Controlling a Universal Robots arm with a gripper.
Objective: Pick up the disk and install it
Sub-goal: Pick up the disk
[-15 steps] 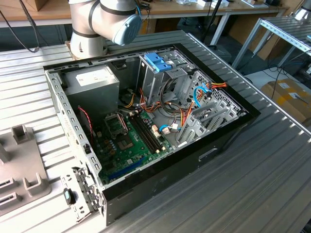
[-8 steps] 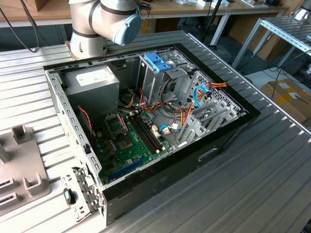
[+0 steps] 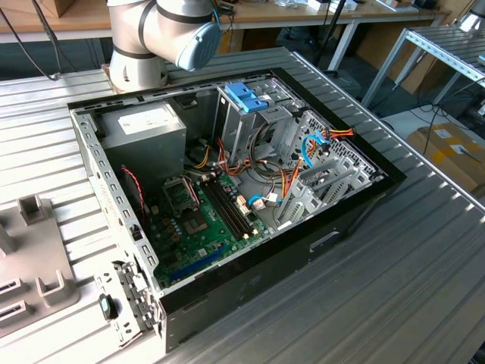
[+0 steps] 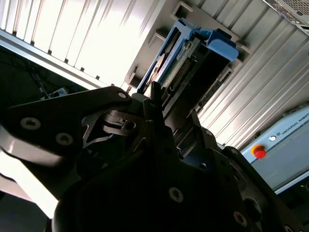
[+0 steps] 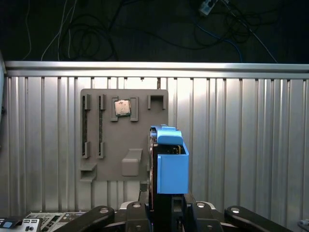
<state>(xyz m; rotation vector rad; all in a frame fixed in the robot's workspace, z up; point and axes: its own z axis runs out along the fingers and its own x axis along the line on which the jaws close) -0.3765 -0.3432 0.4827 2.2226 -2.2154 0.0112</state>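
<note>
My claw (image 5: pixel 167 205) is clamped on the disk (image 4: pixel 179 72), which stands on edge between the fingers (image 4: pixel 154 96) in its blue carrier (image 5: pixel 172 169). Beyond the claw lies a grey fixture plate (image 5: pixel 111 145) holding a small chip (image 5: pixel 122 107), on the ribbed table (image 5: pixel 241 145).

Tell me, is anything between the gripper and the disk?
Nothing visible does. In both wrist views the disk in its blue bracket sits right at the gripper, with no object between.
</note>
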